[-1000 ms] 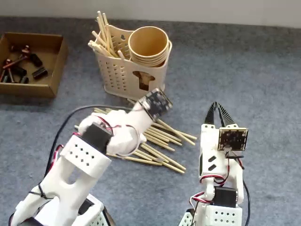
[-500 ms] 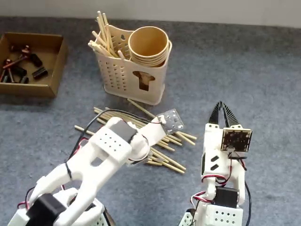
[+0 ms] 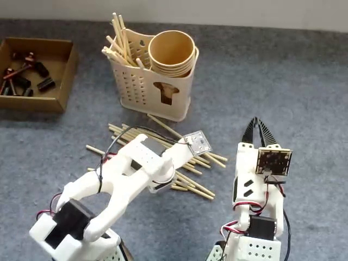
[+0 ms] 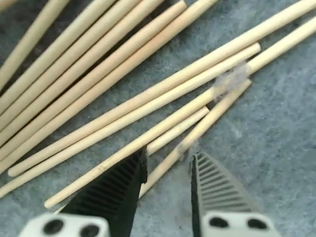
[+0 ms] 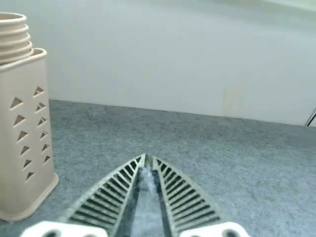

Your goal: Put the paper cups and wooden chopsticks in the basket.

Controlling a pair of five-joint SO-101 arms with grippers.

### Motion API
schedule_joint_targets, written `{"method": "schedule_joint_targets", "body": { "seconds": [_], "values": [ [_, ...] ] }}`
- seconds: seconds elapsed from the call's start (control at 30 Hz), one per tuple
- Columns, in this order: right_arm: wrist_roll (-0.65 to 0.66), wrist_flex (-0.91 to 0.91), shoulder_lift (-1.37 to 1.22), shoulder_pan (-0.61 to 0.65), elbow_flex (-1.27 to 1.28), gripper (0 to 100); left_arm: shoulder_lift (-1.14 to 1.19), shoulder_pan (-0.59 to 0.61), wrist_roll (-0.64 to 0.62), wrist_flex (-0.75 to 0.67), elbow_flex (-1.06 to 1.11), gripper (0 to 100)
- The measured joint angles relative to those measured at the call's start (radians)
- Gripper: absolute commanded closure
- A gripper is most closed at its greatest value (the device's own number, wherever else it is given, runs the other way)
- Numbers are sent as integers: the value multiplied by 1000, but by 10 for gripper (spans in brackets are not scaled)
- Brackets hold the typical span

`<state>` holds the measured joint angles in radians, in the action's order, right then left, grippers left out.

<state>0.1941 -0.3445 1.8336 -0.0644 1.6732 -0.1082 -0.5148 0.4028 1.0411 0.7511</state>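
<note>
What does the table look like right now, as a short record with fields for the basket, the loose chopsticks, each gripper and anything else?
basket: upright at the far side of the table, holding stacked paper cups and a bunch of chopsticks
loose chopsticks: pile lying flat in front of the basket
left gripper: open, down at the pile, one stick running between its fingers
right gripper: shut, empty, beside the pile
box: cardboard, far left, small dark parts inside
</note>
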Motion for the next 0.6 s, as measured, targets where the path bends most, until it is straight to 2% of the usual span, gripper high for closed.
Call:
{"method": "schedule_joint_targets", "body": {
  "seconds": [0.17,0.4,0.6],
  "values": [
    [0,0,0,0,0,991,2,0,32,0,0,864],
    [0,0,0,0,0,991,2,-2,38,0,3,990],
    [0,0,0,0,0,991,2,40,38,0,11,994]
  ]
}}
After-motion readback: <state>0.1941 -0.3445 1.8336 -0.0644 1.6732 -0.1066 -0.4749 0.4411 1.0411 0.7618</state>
